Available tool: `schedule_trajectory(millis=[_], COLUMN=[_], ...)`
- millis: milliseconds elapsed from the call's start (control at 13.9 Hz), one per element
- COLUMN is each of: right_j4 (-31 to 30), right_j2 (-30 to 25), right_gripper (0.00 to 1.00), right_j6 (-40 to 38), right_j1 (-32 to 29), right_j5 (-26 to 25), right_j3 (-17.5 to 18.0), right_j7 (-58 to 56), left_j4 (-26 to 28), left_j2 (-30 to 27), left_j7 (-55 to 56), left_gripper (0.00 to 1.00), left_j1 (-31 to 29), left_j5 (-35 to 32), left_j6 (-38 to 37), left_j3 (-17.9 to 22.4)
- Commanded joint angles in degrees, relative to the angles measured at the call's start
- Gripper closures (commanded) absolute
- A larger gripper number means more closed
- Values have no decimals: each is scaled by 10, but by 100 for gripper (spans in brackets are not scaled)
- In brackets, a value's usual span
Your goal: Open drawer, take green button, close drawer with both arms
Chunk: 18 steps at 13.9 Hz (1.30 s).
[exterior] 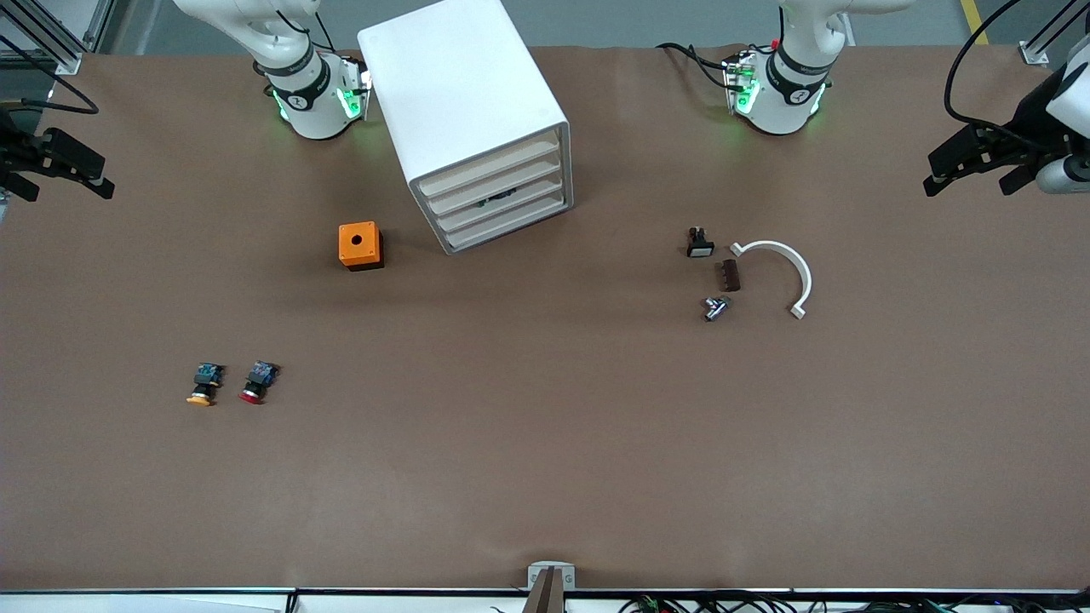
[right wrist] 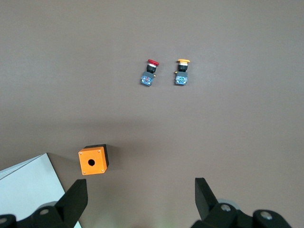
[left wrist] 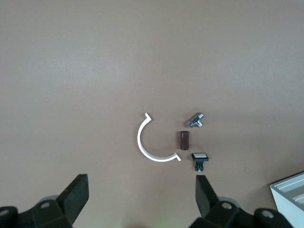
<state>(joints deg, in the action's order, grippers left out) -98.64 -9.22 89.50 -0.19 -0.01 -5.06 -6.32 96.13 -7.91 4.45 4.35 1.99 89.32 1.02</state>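
The white cabinet [exterior: 464, 102] stands on the table between the two arm bases. Its four cream drawer fronts [exterior: 498, 200] face the front camera and all are shut. A small dark thing shows in a gap between the middle fronts. The green-capped button is hidden. My left gripper [exterior: 971, 183] hangs open and empty at the left arm's end of the table; its wrist view [left wrist: 142, 183] shows the white curved piece and other small things on the table below. My right gripper [exterior: 72, 191] hangs open and empty at the right arm's end, over bare table in its wrist view [right wrist: 141, 185]. A cabinet corner shows in both wrist views [left wrist: 289, 197] [right wrist: 23, 190].
An orange box with a hole [exterior: 360, 245] sits beside the cabinet. A yellow-capped button [exterior: 204, 385] and a red-capped button [exterior: 257, 383] lie nearer the front camera. A white curved piece [exterior: 801, 265], a brown block [exterior: 731, 275], a black switch [exterior: 699, 243] and a metal part [exterior: 715, 308] lie toward the left arm's end.
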Motion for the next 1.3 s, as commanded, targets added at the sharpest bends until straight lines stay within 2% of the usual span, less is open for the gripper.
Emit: schedule_trajectory(millis=[0, 432, 576, 864, 1223], right_j4=[-1, -1, -1, 0, 0], right_j2=[-7, -8, -7, -8, -8], right_gripper=[0, 0, 0, 0, 0], right_j6=[-1, -3, 0, 1, 1], right_j1=[-3, -2, -2, -2, -2], right_j5=[-3, -1, 0, 2, 2], right_j3=[2, 2, 2, 3, 2], right_j7=[-6, -6, -6, -6, -6], left_j4=[-10, -10, -18, -62, -67], left_j2=[4, 27, 56, 163, 258], left_j7=[0, -5, -4, 1, 14], left_gripper=[0, 0, 0, 0, 0], left_j1=[0, -20, -24, -30, -4], left_j5=[-11, -12, -10, -11, -13], left_j6=[-12, -13, -6, -1, 25], left_j3=[1, 3, 4, 4, -3])
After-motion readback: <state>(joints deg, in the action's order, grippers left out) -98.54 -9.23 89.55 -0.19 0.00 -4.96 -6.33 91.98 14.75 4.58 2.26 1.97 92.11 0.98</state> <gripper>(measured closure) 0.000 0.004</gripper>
